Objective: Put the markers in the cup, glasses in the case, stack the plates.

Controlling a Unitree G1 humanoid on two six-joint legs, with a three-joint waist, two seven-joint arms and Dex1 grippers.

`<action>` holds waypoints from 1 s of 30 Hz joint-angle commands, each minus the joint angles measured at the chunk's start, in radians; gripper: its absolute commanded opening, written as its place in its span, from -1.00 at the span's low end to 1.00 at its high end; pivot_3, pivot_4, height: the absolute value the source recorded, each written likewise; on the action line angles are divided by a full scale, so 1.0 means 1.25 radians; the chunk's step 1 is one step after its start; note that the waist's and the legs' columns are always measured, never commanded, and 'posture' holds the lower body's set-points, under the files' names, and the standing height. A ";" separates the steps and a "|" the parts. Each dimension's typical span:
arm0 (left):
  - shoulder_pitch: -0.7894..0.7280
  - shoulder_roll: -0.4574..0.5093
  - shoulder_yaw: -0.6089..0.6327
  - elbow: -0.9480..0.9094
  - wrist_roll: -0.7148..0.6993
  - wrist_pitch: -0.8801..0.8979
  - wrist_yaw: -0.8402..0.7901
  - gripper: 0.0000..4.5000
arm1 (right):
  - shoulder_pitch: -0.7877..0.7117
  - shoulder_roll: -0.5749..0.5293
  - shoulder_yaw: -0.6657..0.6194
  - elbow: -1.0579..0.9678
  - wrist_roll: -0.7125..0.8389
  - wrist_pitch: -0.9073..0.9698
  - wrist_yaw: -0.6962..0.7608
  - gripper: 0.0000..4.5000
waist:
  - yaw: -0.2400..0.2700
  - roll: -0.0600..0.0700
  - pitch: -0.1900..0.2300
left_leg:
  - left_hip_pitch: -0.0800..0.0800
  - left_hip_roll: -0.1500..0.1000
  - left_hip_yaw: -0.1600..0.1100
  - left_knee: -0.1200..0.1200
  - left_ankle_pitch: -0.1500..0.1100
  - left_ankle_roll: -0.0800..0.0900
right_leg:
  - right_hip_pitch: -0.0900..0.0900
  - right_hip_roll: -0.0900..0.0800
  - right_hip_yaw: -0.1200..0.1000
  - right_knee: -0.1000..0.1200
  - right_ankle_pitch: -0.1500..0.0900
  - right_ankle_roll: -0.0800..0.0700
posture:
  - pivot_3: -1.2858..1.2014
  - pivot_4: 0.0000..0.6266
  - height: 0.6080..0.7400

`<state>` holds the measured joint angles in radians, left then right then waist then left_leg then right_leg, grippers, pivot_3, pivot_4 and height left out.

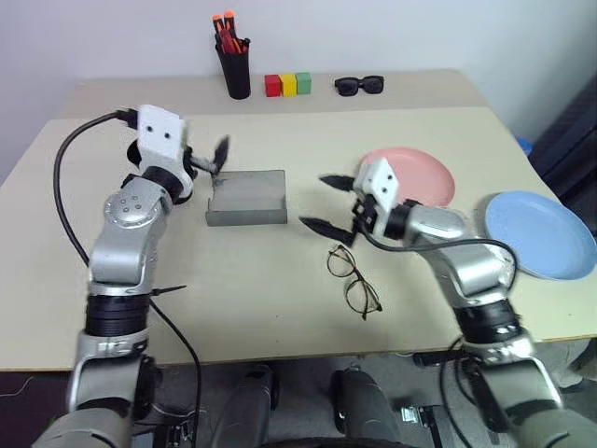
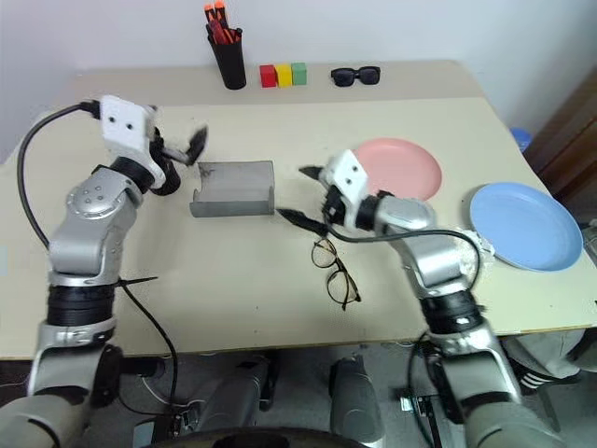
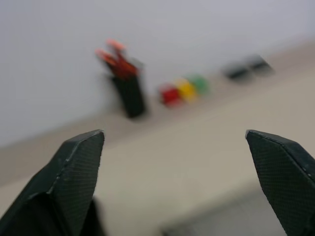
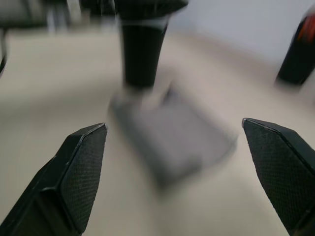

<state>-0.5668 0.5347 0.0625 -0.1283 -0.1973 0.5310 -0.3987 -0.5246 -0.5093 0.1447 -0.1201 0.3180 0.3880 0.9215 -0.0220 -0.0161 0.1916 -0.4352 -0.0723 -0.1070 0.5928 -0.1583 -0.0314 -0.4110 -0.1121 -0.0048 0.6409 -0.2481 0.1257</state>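
On the tabletop [image 1: 280, 289], the grey case [image 1: 246, 197] lies between the left gripper [image 1: 207, 161] and right gripper [image 1: 326, 201], both jaws released and empty, glasses [image 1: 354, 278] nearby.

head pair high over the table [image 1: 280, 299], 2 wrist views low along it

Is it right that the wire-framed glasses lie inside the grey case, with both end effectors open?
No. The left eye view shows the glasses lying on the table, apart from the grey case. The left end effector and right end effector are open.
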 commanded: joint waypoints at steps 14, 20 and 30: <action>-0.150 0.136 -0.206 0.280 0.016 0.082 -0.407 0.97 | 0.047 -0.156 -0.017 -0.126 0.040 0.043 0.138 1.00 | 0.009 0.000 0.000 | -0.002 0.000 -0.003 0.000 -0.001 0.002 | 0.002 -0.001 -0.001 -0.006 -0.001 0.000 | 0.03 -0.52 1.00; -0.161 0.139 -0.259 0.331 0.043 0.035 -0.510 0.74 | 0.060 -0.163 -0.027 -0.123 0.027 0.030 0.116 1.00 | 0.004 0.000 0.000 | -0.002 0.001 -0.002 0.000 -0.001 0.002 | 0.001 -0.001 -0.001 -0.007 -0.001 0.000 | 0.03 -0.52 1.00; -0.098 0.134 -0.233 0.271 0.034 -0.083 -0.571 -0.99 | 0.077 -0.178 -0.043 -0.118 0.026 0.075 0.079 1.00 | 0.007 0.000 0.000 | -0.003 0.001 -0.003 0.000 -0.002 0.003 | 0.001 -0.002 -0.001 -0.007 -0.001 0.000 | 0.03 -0.52 1.00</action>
<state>-0.6984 0.6957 -0.2533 0.2640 -0.1415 0.4750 -1.0929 -0.4282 -0.7191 0.1323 -0.2392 0.3398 0.4732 1.0290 -0.0126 -0.0160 0.1921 -0.4387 -0.0706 -0.1103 0.5934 -0.1604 -0.0279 -0.4098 -0.1151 -0.0055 0.6322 -0.2488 0.1254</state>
